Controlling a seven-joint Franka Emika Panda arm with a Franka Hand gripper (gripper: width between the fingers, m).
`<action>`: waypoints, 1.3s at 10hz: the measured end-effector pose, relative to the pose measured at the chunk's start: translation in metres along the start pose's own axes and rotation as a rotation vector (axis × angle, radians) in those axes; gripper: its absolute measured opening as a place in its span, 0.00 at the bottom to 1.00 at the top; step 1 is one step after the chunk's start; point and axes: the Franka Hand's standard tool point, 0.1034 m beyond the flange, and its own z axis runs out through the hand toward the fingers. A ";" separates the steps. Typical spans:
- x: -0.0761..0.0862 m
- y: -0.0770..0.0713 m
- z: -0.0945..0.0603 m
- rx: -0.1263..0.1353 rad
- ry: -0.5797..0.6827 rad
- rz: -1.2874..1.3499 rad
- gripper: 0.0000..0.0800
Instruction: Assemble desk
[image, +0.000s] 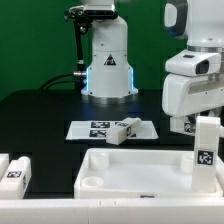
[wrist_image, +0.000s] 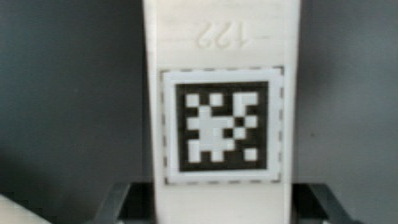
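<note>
The white rimmed tabletop lies at the front, with round sockets in its corners. My gripper is shut on a white block leg and holds it flat behind the tabletop's corner on the exterior view's right. In the wrist view the leg fills the middle and shows its tag. My gripper has a dark finger on each side of the leg. Another leg lies on the marker board. Two more legs lie at the exterior view's left.
The robot's white base stands at the back on the black table, with cables to its left. A green wall panel is behind it.
</note>
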 end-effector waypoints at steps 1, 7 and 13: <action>0.001 0.001 0.000 -0.012 0.004 -0.125 0.36; 0.004 0.008 -0.001 -0.074 0.040 -0.731 0.36; -0.009 0.002 0.005 -0.108 -0.060 -1.449 0.36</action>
